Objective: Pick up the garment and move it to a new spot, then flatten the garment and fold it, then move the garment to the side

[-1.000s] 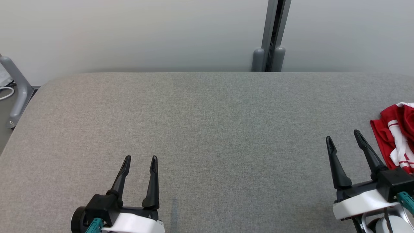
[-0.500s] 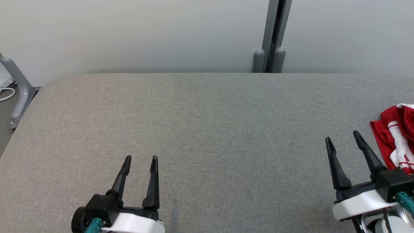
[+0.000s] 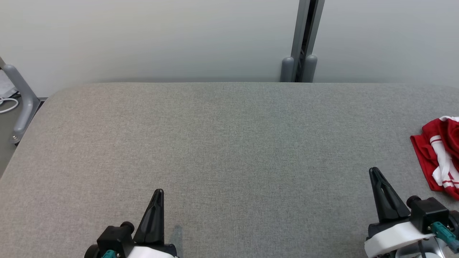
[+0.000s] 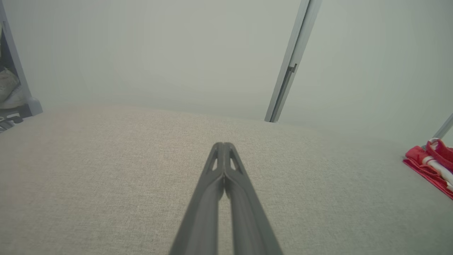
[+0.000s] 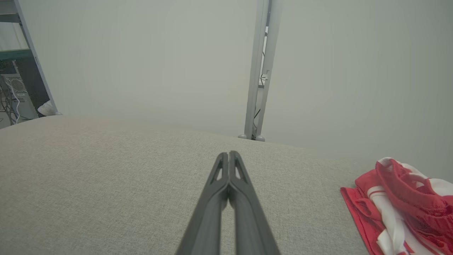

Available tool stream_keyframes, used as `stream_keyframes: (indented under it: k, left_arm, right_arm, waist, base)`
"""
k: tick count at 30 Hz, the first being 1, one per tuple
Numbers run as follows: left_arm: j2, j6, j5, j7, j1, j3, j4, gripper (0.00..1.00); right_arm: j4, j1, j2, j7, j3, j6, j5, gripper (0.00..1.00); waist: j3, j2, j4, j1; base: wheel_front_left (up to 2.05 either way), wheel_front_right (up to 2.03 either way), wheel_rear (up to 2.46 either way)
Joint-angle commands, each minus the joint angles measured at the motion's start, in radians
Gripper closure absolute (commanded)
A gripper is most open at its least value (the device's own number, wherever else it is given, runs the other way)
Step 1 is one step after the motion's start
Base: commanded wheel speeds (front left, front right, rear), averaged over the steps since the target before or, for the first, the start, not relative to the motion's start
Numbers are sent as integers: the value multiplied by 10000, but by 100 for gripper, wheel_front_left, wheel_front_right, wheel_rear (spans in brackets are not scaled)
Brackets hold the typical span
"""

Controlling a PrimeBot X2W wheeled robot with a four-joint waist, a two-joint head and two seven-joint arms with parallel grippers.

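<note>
**Crumpled garment [image 3: 439, 157] lies just off right gripper [image 3: 374, 171]**

The red-and-white garment sits bunched on the grey fabric table top [image 3: 229, 136], ahead of the right gripper's fingertips and to their right. It is near them but not touching, and part of it runs past the head view's right edge. The right gripper's two dark fingers are pressed together tip to tip, with nothing between them. The left gripper [image 3: 158, 192], well apart from the garment on the right gripper's other side, is likewise clenched on nothing. Both point away from the robot across the cloth surface. Beyond the fingertips, past the table's far edge, stands a pale wall [image 3: 143, 36] with a grey upright post [image 3: 303, 39] — and off to the left gripper's left, a grey metal frame leg [image 3: 19, 96].
</note>
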Motion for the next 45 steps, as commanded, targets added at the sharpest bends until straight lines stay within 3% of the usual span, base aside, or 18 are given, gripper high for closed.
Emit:
stream_keyframes:
  k: [1,35,45]
  left_arm:
    - [1,-63,-548,58,-175,20,-84,100]
    - [14,-964,-6013,851,-1639,16,1112,100]
    - [17,-1148,-7146,1016,-1909,15,1339,100]
  right_arm:
    - [-85,-151,-25,235,-238,0,575,100]
    - [-132,-89,229,2292,-2164,0,6657,100]
    - [-132,-84,273,2722,-2575,-1,7919,100]
  waist:
    - [-3,-1,-18,0]
    - [-66,-1,-264,0]
    - [-82,-1,-330,0]
  base:
    - [0,0,0]
    - [0,0,0]
    - [0,0,0]
